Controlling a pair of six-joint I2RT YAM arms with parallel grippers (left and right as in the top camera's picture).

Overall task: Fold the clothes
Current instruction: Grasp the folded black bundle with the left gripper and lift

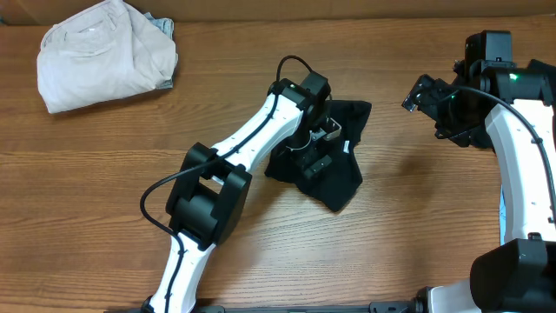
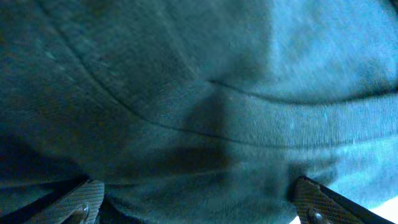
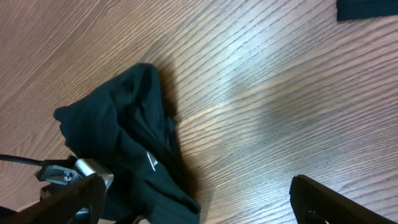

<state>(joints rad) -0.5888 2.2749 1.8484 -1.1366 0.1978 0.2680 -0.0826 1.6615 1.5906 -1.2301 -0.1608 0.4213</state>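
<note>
- Garment position: the black garment (image 1: 337, 178) lay crumpled in a heap near the middle of the table (image 1: 417, 235). It was well apart from the cream-white bundle (image 1: 104, 54) at the far left.
- Left gripper (image 2: 199, 208): it hung directly over the heap, its fingers (image 2: 81, 202) spread wide, with dark cloth filling the gap between them and nothing clamped.
- Right gripper (image 1: 423, 94): it stood beside the heap over bare wood, its jaws likewise wide and empty.
- First hazard, as judged: closing here would probably pinch several layers at once, because the heap showed no free edge. A lift would then raise a wad instead of opening the garment.
- Second hazard: a seam crossed the left wrist view, but whether it marked a hem or an inner fold could not be told. A grasp there might therefore start from the wrong edge.
- Third hazard: the left arm covered part of the heap from above. A right-hand approach to the same cloth risked contact between the two grippers.
</note>
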